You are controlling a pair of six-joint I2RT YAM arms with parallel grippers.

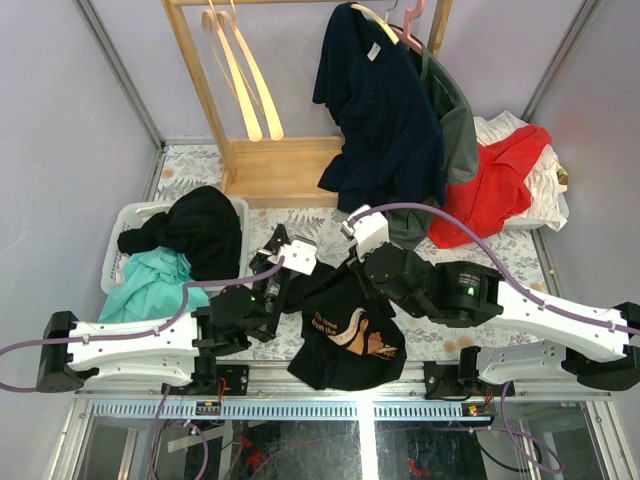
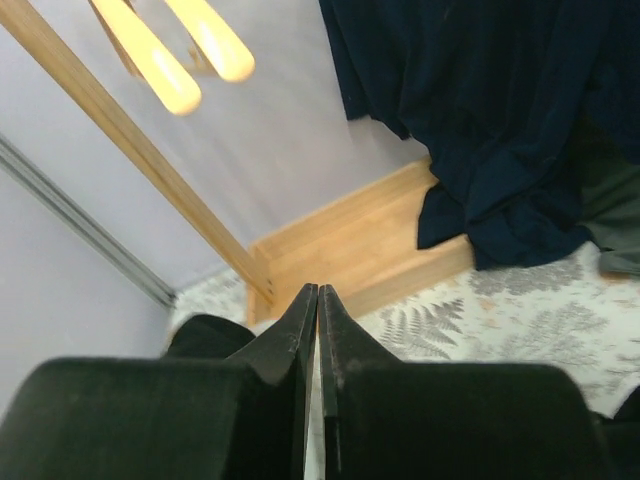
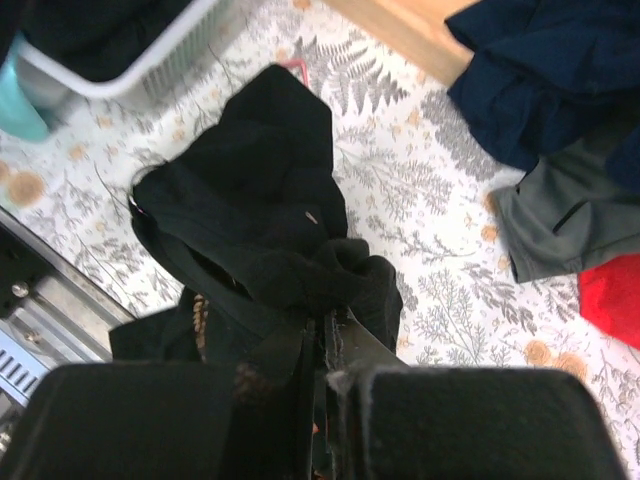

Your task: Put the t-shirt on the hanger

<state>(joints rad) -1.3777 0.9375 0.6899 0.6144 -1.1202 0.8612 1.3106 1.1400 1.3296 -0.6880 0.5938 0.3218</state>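
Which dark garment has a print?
The black t-shirt in the foreground, with a tan graphic; the hanging navy shirt and the black garment in the basket show none.

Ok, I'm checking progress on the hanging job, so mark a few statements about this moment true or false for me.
1. The t-shirt hangs on the wooden rack. False: it lies crumpled on the table, print up.
2. The right gripper is shut on the t-shirt's fabric. True.
3. The left gripper is open. False: it is shut, with nothing visible between its fingers.
4. The navy t-shirt hangs on the rack. True.
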